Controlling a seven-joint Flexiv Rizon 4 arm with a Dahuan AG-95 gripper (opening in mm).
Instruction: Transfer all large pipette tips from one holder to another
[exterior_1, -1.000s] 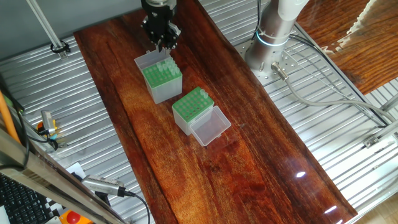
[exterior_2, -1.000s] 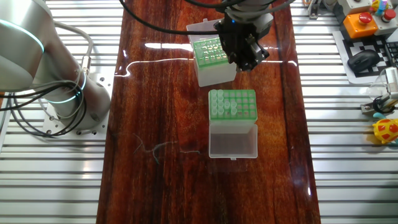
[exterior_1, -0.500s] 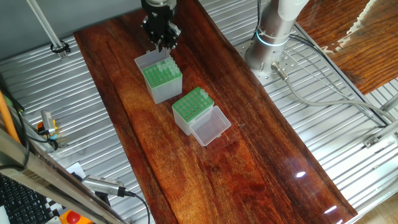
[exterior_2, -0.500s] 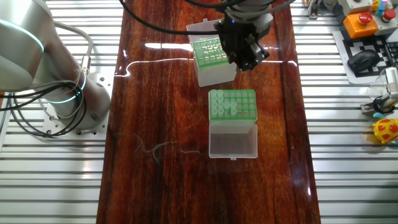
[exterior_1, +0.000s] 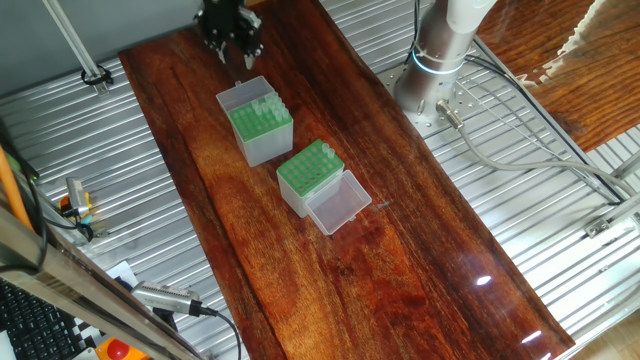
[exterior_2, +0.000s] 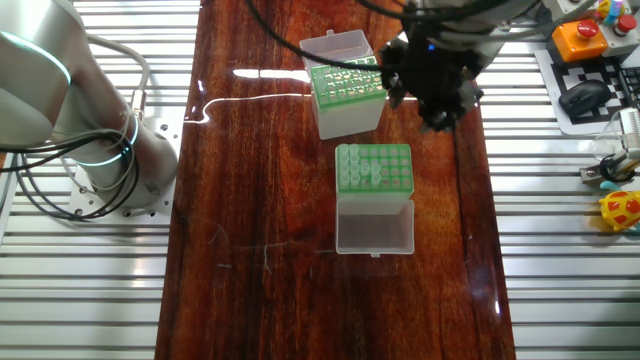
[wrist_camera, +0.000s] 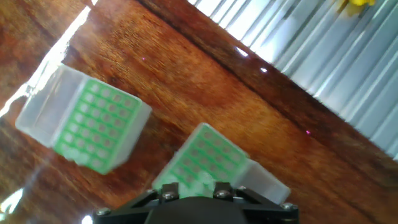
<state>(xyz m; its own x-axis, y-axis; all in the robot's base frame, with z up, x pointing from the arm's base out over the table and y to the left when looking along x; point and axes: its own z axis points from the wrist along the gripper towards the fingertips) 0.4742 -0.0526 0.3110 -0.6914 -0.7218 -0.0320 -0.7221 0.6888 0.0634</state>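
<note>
Transfer incomplete: large pipette tips (exterior_2: 366, 167) remain in one green holder (exterior_2: 374, 170), some seated in the other green holder (exterior_2: 348, 84); hand (exterior_1: 229, 42) state indeterminable, apparently carrying nothing.

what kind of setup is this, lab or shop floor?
Likely a robotics lab test bench: a wooden tabletop on slatted aluminium framing, two pipette-tip boxes, and an emergency-stop button by a mouse.

Dark wooden table (exterior_1: 420, 260); orange emergency button (exterior_2: 582, 27).
</note>
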